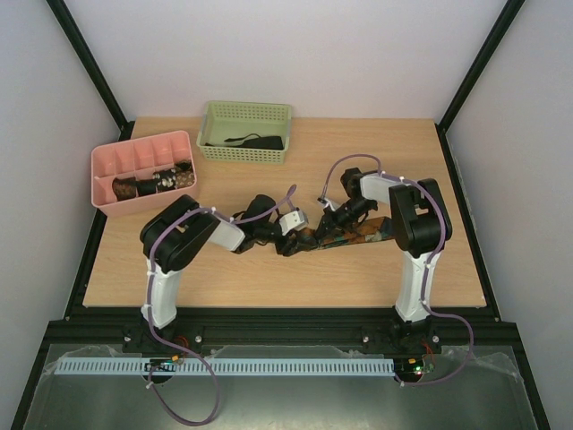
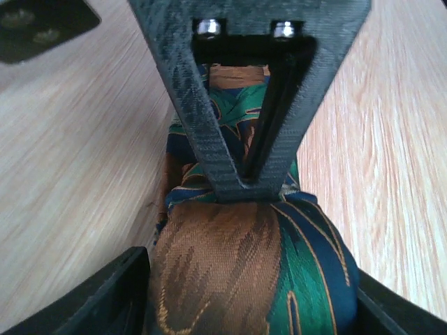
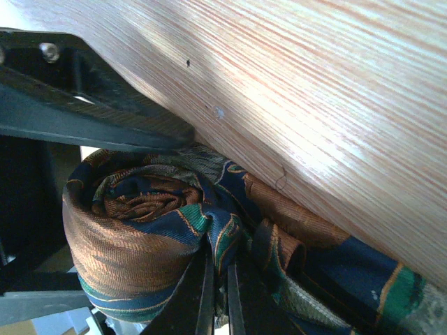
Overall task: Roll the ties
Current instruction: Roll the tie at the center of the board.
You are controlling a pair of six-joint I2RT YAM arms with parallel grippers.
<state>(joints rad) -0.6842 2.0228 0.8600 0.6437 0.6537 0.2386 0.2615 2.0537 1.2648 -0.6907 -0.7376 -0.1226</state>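
Note:
A tie patterned in brown, green and navy lies across the middle of the table (image 1: 363, 232), partly rolled into a coil (image 3: 133, 237). My left gripper (image 2: 253, 307) is open. Its fingers (image 2: 129, 296) stand wide on either side of the coil (image 2: 244, 272), close against its flanks. My right gripper (image 3: 218, 286) is shut on a fold of the tie right beside the coil. In the left wrist view its closed fingertips (image 2: 237, 187) press down just beyond the coil. In the top view both grippers meet over the tie (image 1: 313, 231) and hide the coil.
A pink divided tray (image 1: 112, 161) at the back left holds rolled ties (image 1: 154, 182). A green basket (image 1: 246, 148) at the back centre holds a black object with a thin cord. Black frame posts border the table.

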